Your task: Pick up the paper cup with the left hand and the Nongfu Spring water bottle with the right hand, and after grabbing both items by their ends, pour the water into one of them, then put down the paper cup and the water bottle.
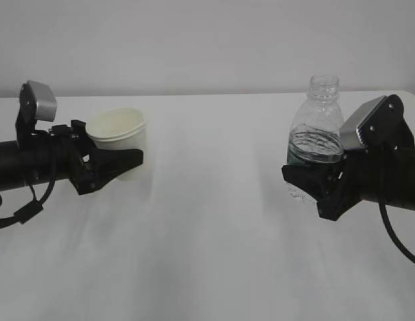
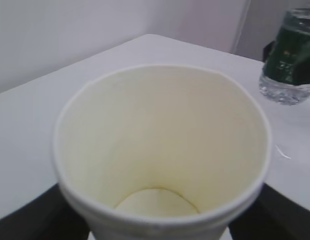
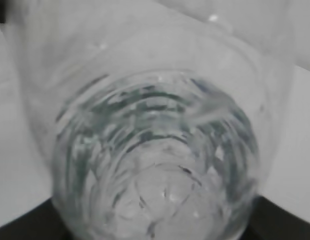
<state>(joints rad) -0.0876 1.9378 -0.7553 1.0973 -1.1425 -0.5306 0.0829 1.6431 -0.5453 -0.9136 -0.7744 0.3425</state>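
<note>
1. The left hand point(image 1: 117, 167) clamps the paper cup point(image 1: 120, 144) between its fingers, cup upright.
2. The right hand point(image 1: 311, 184) grips the Nongfu Spring water bottle point(image 1: 314, 144) low, neck above its jaws.

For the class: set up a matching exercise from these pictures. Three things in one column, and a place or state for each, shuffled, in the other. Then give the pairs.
Things:
1. paper cup
2. water bottle
3. table

States:
A. white, bare in the middle
B. empty inside, held by the left claw
C. capless, water inside, held by the right claw

Pairs: 1-B, 2-C, 3-A
</note>
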